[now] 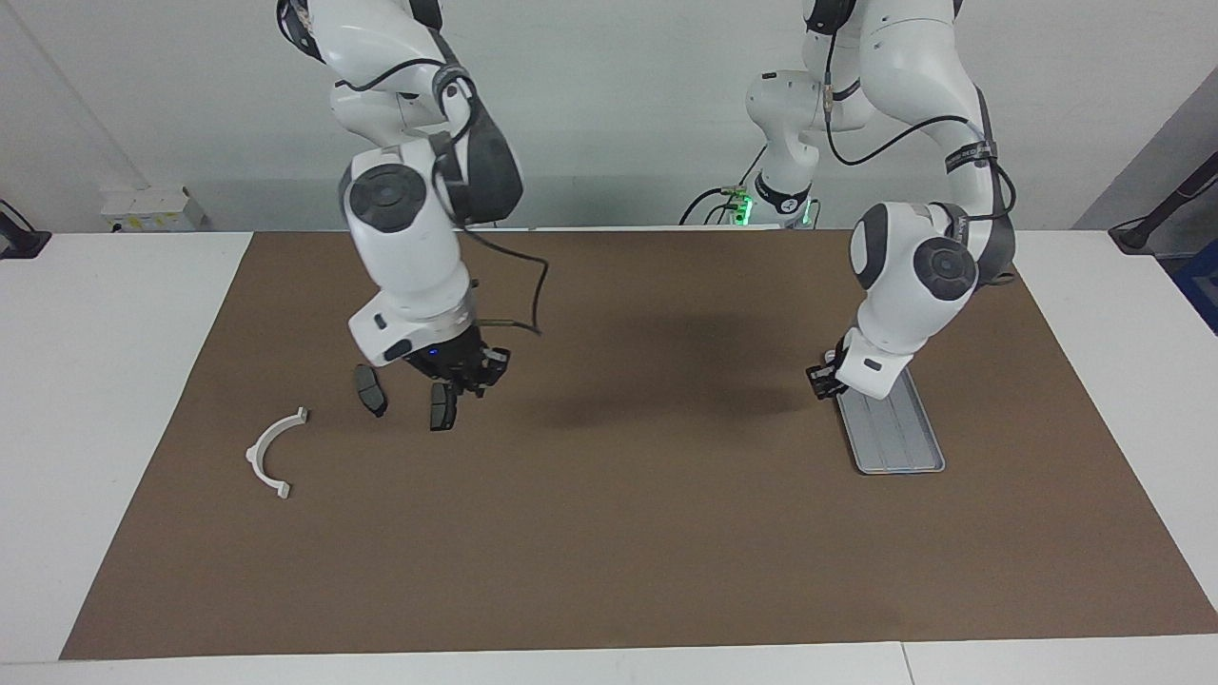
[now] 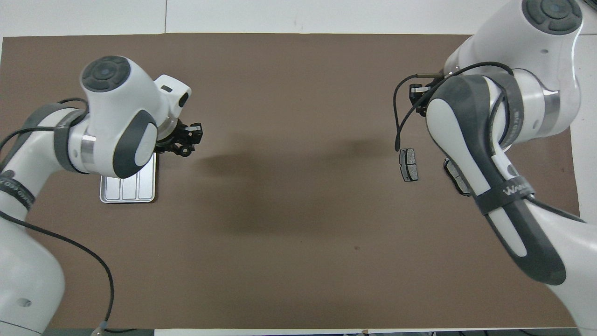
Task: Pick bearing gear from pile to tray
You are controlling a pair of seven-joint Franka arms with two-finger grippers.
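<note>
The left end effector (image 1: 824, 379), nearly closed on something small and dark, is held over the tray's (image 1: 899, 440) edge; the closed right end effector (image 1: 468, 377) is raised above the pile's brake pads (image 1: 442, 407).

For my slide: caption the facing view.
Left gripper at the tray edge; right gripper raised over two brake pads.

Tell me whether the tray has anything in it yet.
Cannot tell fully. The part of the tray that shows is bare ridged metal, but the left gripper and its wrist cover part of the tray in each view.
</note>
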